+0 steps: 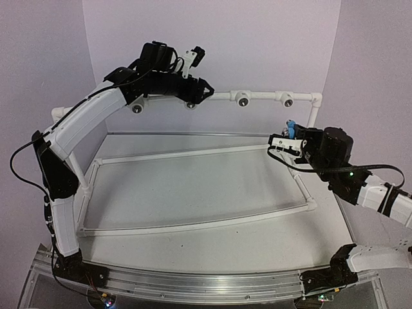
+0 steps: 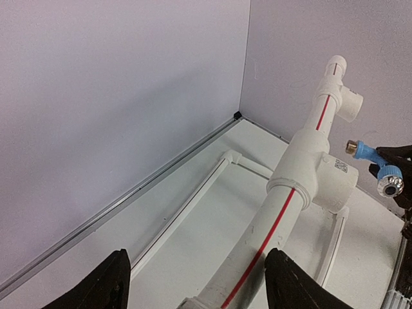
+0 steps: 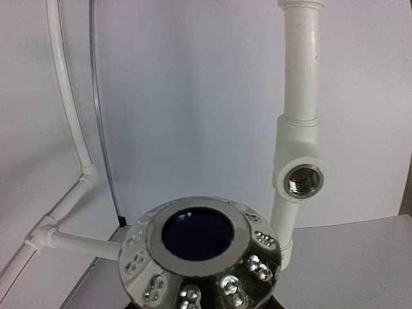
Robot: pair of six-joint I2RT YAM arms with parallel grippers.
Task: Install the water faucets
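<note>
Blue faucet [image 2: 370,154] gripped by right end effector [image 1: 286,138]; left wrist shows brass tip [image 2: 351,148].

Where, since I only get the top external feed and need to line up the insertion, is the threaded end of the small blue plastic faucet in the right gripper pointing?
Observer: In the left wrist view the bare brass end of the small blue plastic faucet points toward the white plastic pipe rail, not in any socket.
Operator: Any socket free ahead of it?
Observer: The right wrist view shows a white plastic tee fitting with an empty metal-threaded opening.
Operator: And the other arm, clamped on the rail?
Observer: No; the left gripper is open, fingers either side of the red-striped pipe.
</note>
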